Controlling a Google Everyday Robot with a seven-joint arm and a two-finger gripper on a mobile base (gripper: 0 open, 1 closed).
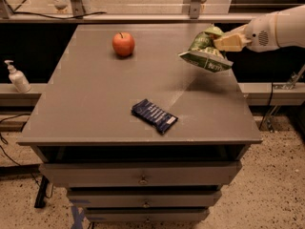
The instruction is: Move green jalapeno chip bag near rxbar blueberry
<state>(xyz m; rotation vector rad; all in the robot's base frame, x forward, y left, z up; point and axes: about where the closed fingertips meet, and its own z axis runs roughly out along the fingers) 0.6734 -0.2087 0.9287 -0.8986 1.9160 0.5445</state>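
Camera view: the gripper [221, 43] reaches in from the right, above the far right part of the counter [95, 94]. Its jaws are clenched on the upper right edge of the bag [206, 52]. The bag hangs from that pinch, tilted, with its lower flap drooping left and down. It looks clear of the surface rather than resting on it. Gripping 1 edge makes sense for a crinkly, soft-sided pack: there is no firm body to squeeze, so a fold of film is the surest hold, and the weight then swings below the jaws.

The bar [154, 116] lies flat and skewed near the front middle of the counter, well apart from the bag. Bare counter lies between the 2. That gap is the job left: the carry toward the bar seems to be at its start, with the setting down not yet done.

The apple [123, 44] stands at the far left-centre, well away from the straight line between bag and bar, so it should not interfere. A pump bottle [16, 78] stands on a ledge to the left of the counter, out of play. The likely risk is the slack film slipping from the pinch, or the drooping flap catching the bar on the way down.
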